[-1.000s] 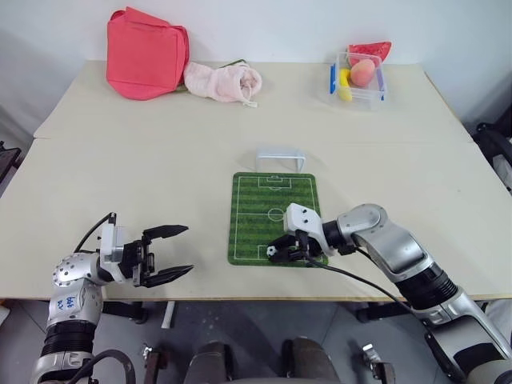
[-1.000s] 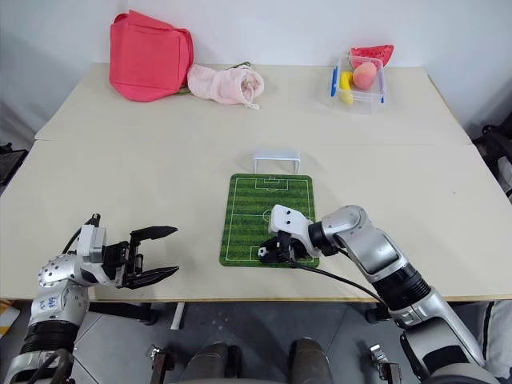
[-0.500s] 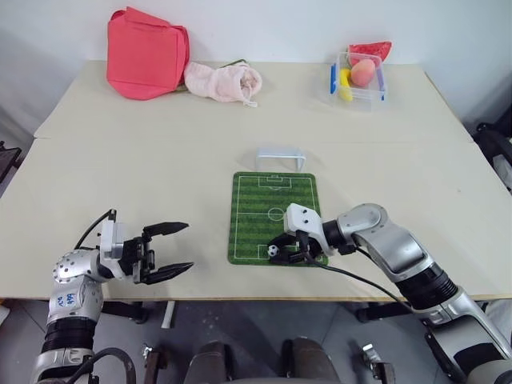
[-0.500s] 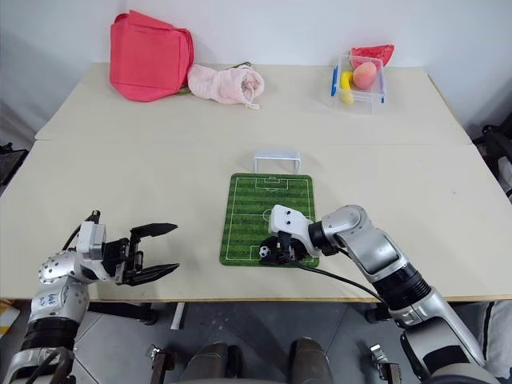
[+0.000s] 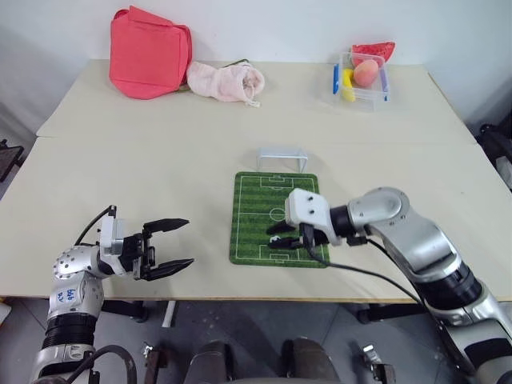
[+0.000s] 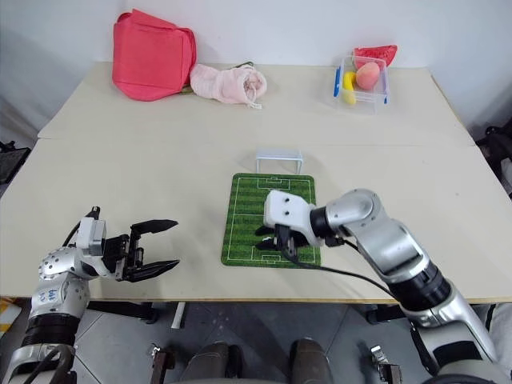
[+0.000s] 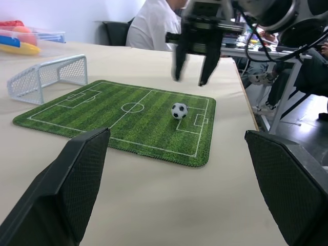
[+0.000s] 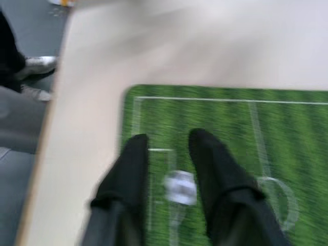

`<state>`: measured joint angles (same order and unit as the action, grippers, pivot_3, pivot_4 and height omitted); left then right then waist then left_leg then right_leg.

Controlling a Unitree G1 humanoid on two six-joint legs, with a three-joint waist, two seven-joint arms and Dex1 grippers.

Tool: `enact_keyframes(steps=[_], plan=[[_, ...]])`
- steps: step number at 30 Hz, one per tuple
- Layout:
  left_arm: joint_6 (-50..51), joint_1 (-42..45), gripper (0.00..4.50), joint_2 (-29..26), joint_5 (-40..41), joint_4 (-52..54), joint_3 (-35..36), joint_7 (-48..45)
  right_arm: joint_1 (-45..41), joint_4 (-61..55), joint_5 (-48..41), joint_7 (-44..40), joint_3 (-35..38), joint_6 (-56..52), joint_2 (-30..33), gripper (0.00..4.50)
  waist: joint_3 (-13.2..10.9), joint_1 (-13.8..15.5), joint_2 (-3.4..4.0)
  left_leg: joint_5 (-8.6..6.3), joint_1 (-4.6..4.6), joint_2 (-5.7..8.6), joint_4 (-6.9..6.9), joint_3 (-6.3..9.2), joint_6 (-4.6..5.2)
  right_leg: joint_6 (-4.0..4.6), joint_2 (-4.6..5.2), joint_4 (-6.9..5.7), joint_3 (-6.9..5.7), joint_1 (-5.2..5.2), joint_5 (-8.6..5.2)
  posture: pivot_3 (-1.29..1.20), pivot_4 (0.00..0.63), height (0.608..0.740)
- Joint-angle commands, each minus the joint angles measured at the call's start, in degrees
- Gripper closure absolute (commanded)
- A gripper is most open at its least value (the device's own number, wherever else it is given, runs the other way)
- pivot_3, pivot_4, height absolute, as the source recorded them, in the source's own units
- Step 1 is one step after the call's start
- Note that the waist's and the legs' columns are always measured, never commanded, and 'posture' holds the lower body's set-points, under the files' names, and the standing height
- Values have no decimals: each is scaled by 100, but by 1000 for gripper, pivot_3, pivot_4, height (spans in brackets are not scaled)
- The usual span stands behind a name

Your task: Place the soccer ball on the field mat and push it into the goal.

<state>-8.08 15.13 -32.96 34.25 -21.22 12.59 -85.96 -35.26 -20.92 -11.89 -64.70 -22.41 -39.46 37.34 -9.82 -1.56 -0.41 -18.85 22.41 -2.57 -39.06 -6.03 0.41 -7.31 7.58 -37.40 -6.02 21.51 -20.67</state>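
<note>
**Ball down on the mat, right gripper hanging over it**

Head views: your right gripper [image 5: 290, 238] is hovering over the field mat [image 5: 254, 200], the goal [image 5: 281, 158] waiting beyond it. Your left gripper [image 5: 171, 243] is idling wide.

Left wrist view: the soccer ball [image 7: 179, 110] is sitting free under slightly parted fingers, ready for pushing.

Far back, the clear box [image 5: 362, 83] is holding fruit.

The light is bright and even, with only soft shadows on the table [image 5: 160, 160]. The head views are sharp. The right wrist view is strongly blurred by motion; the soccer ball [image 8: 180, 187] looks smeared there.
</note>
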Motion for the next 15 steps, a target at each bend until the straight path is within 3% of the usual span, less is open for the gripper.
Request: enact_keyframes(steps=[1, 8, 12, 15], plan=[[24, 2, 0, -102, 68, 68, 74, -211, 163, -268, 84, 273, -112, -85, -56, 4478, 0, -1, 0, 0, 0, 2, 0, -1, 0, 0, 2, 0, 1, 0, 0, 0, 150, 740], [67, 11, 0, -123, 67, 83, 63, -228, 408, 207, 52, 535, -198, -57, -326, 4478, 0, -7, -1, 0, -1, -3, 0, -2, -1, 0, -4, 0, 0, 1, 0, 0, 150, 740], [69, 61, 0, -128, 44, 41, 46, -217, 234, 1182, 281, 419, -243, 559, -375, 4478, -2, -8, -3, 0, -1, 2, -1, -3, 0, 0, 0, 1, 1, 0, 0, 0, 150, 740], [25, 157, 0, -120, 31, -1, 41, -187, -576, 2779, 718, 507, -143, 1499, -446, 4478, -2, -26, -5, 0, -3, -1, -2, -1, 0, 0, -3, -1, -1, -2, 0, 0, 150, 740]])
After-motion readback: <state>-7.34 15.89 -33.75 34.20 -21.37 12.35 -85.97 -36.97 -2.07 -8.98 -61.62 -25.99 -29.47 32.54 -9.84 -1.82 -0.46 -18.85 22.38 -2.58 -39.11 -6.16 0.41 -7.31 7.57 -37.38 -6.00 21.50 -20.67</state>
